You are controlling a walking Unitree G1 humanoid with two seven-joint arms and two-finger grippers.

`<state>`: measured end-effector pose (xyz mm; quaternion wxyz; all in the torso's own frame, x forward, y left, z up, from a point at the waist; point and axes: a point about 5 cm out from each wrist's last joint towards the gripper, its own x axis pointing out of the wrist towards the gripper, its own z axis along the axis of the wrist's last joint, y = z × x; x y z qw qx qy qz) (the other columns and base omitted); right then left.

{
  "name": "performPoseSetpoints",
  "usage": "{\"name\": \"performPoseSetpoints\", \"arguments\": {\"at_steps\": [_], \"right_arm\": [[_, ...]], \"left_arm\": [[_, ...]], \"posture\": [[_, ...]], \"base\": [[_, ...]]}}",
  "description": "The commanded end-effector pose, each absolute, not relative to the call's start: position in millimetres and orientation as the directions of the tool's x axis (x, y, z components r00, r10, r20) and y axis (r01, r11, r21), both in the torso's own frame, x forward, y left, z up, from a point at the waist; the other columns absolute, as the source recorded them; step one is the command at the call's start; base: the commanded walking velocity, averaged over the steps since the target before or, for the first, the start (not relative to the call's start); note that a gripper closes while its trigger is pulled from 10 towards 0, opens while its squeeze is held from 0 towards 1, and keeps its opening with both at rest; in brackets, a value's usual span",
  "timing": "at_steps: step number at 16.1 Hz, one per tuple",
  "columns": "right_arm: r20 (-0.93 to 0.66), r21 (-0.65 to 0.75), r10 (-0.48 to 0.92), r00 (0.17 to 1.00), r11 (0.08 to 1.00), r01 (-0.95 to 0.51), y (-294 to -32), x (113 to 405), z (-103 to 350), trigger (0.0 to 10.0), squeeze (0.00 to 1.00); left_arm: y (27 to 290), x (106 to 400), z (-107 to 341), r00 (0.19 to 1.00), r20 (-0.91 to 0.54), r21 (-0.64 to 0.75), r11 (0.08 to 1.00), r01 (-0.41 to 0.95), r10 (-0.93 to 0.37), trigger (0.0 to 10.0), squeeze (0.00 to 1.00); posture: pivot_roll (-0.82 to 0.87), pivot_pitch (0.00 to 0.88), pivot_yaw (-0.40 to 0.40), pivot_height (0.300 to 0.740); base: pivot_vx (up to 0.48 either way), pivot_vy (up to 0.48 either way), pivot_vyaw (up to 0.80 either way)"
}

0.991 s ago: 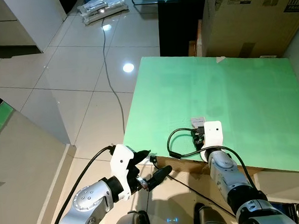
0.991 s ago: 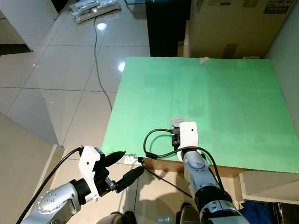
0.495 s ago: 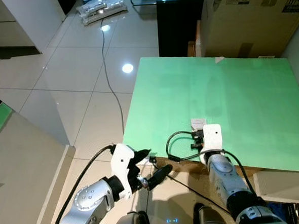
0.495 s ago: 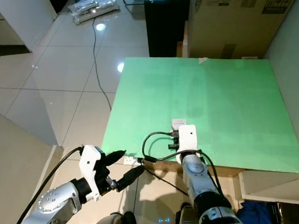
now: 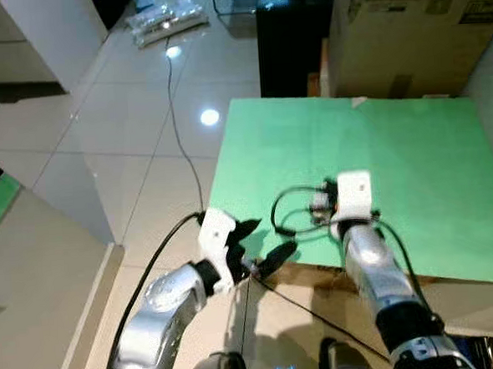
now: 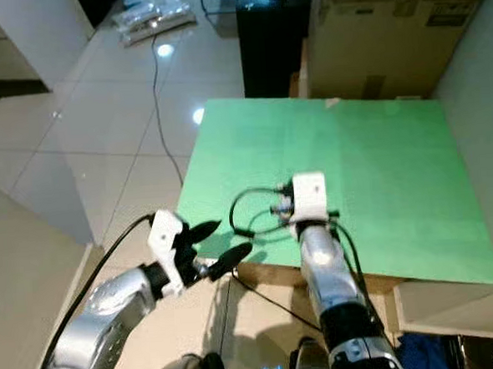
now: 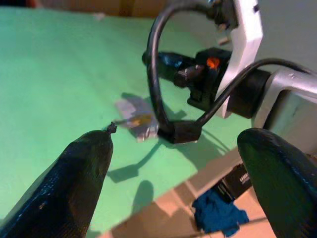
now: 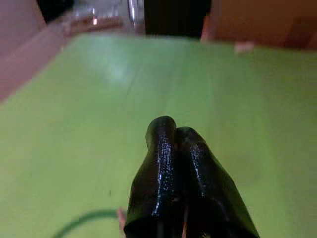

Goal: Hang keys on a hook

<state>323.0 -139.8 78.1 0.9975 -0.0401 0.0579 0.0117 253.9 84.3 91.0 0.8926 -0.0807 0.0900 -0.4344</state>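
The step in hand looked like the pickup: the keys lay flat on the green worktop, beside the right gripper, whose fingers were pressed together and empty; the left gripper hung spread wide at the worktop's near edge; next, the right gripper would need to part over them

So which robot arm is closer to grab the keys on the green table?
Probably the right. The right gripper is over the green table, its fingers pressed together, with the keys just beneath it. The left gripper, fingers apart, sits at the table's near edge, further away.
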Motion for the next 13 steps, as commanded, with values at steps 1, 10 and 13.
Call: {"name": "performPoseSetpoints", "arguments": {"at_steps": [1,10,13], "right_arm": [[-0.114,-0.071,0.010,0.993,0.997,-0.018,-141,322,81,0.0,0.00],[-0.269,-0.108,-0.003,0.963,0.994,-0.027,-142,303,48,10.0,1.00],[-0.291,-0.216,-0.030,0.956,0.976,-0.035,-154,295,39,10.0,1.00]], "left_arm": [[87,255,85,0.614,-0.109,-0.220,0.621,0.752,-0.782,10.0,0.00],[92,268,79,0.638,-0.120,-0.188,0.648,0.738,-0.761,10.0,0.00],[94,266,78,0.643,-0.123,-0.193,0.654,0.732,-0.756,10.0,0.00]], "posture": [[-0.05,0.064,0.114,0.740],[-0.06,0.072,0.132,0.740],[-0.05,0.095,0.130,0.740]], "base": [[0.000,0.000,0.00],[0.000,0.000,0.00],[0.000,0.000,0.00]]}}
